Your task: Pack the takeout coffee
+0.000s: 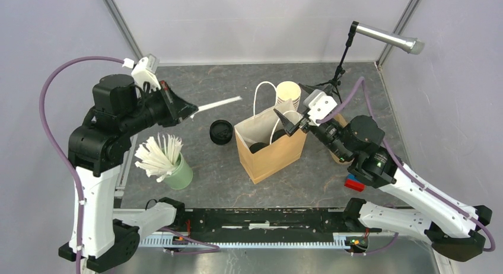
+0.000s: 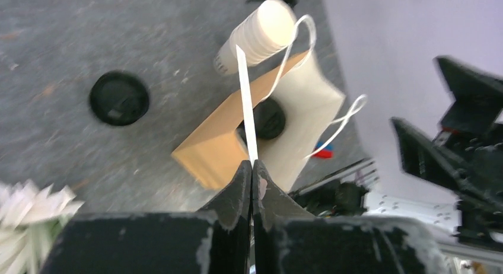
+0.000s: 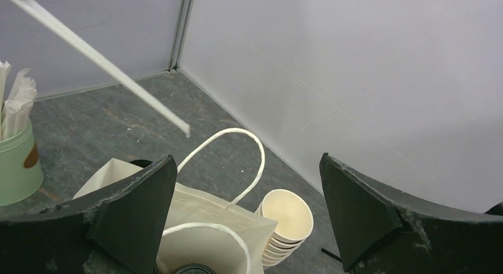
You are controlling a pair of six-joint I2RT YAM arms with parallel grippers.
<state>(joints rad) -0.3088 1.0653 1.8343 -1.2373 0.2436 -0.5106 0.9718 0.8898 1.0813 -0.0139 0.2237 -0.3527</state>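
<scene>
Your left gripper (image 1: pixel 193 110) (image 2: pixel 252 167) is fully closed, its two fingers pinching the near end of a paper-wrapped straw (image 1: pixel 219 103) (image 2: pixel 246 102) (image 3: pixel 101 60), which projects level towards 3 o'clock, its free end in the air short of the bag. Your right gripper (image 1: pixel 290 121) (image 3: pixel 247 157) stands wide open and holds nothing; it is poised above the open mouth of the brown paper bag (image 1: pixel 276 158) (image 2: pixel 207 149) (image 3: pixel 207 203), with a white bag handle (image 3: pixel 237 137) arching between its fingers in the wrist view. The bag stands upright at the table's centre. You will find the first takeout coffee (image 1: pixel 259 146) (image 2: pixel 270 118) down inside the bag, where only its round black lid shows. The second takeout coffee (image 1: pixel 221 131) (image 2: pixel 118 98) is also inside the bag, beside the first, with only the lid plain from above; a flat, round black piece lies on the grey table (image 1: pixel 196 78) just beside the bag at its 9 o'clock, apart from it. A stack of lidless cream cups (image 1: pixel 289 95) (image 2: pixel 261 31) (image 3: pixel 287 217) stands just behind the bag at its 12 o'clock. A green cup (image 1: pixel 181 176) (image 3: pixel 15 167) filled with wrapped straws (image 1: pixel 157 155) sits at 8 o'clock from the bag, below the left arm. A microphone (image 1: pixel 388 38) on a stand occupies the far right corner, at 1 o'clock.
</scene>
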